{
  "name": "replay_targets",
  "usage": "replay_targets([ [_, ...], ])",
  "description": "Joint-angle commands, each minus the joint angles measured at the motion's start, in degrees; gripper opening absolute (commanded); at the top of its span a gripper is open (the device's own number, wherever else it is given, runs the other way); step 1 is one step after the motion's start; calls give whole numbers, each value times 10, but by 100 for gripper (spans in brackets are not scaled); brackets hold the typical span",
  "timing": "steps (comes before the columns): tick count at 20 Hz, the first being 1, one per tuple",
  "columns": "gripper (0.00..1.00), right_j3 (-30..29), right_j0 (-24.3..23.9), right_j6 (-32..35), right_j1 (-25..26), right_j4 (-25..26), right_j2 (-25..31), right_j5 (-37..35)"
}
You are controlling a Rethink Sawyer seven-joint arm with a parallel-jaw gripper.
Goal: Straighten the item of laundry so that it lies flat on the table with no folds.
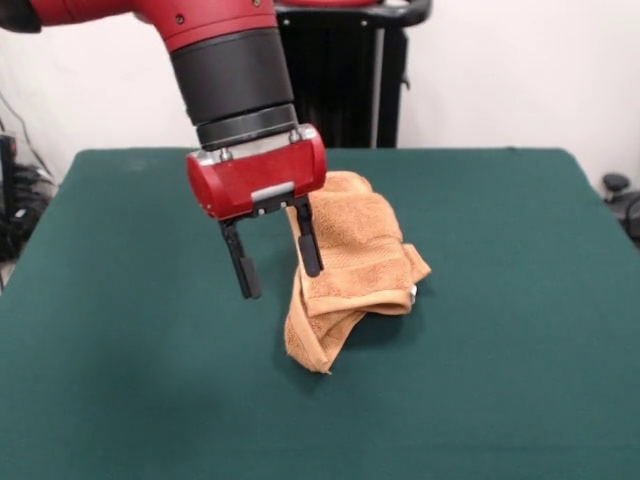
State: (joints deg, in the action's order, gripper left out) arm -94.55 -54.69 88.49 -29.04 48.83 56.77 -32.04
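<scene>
The orange-tan terry towel [355,270] lies crumpled and folded over itself near the middle of the dark green table [120,380]. One woven band shows across its front fold, and a small white tag sticks out at its right edge. My gripper [279,267] hangs just left of the towel with its two black fingers apart and nothing between them. One finger [309,248] stands in front of the towel's left edge; whether it touches the cloth I cannot tell. The other finger [241,268] is over bare table.
The black pedestal [340,80] stands behind the table's far edge. Cables and dark equipment [20,200] sit off the table's left side, and a dark object [620,195] off its right side.
</scene>
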Motion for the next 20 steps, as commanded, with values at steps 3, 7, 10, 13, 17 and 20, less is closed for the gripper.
replay_targets([
  [3, 100, -15, 23, -107, 36, 13, -28, -34],
  [7, 100, -12, 14, -122, 55, 21, -27, -25],
  [10, 100, -11, 7, -121, 62, 28, -20, -5],
  [13, 100, -14, -7, -140, 69, 31, -7, 2],
  [17, 100, -11, -18, -160, 88, 50, -10, 10],
  [20, 100, -10, -23, -168, 101, 59, -8, 14],
])
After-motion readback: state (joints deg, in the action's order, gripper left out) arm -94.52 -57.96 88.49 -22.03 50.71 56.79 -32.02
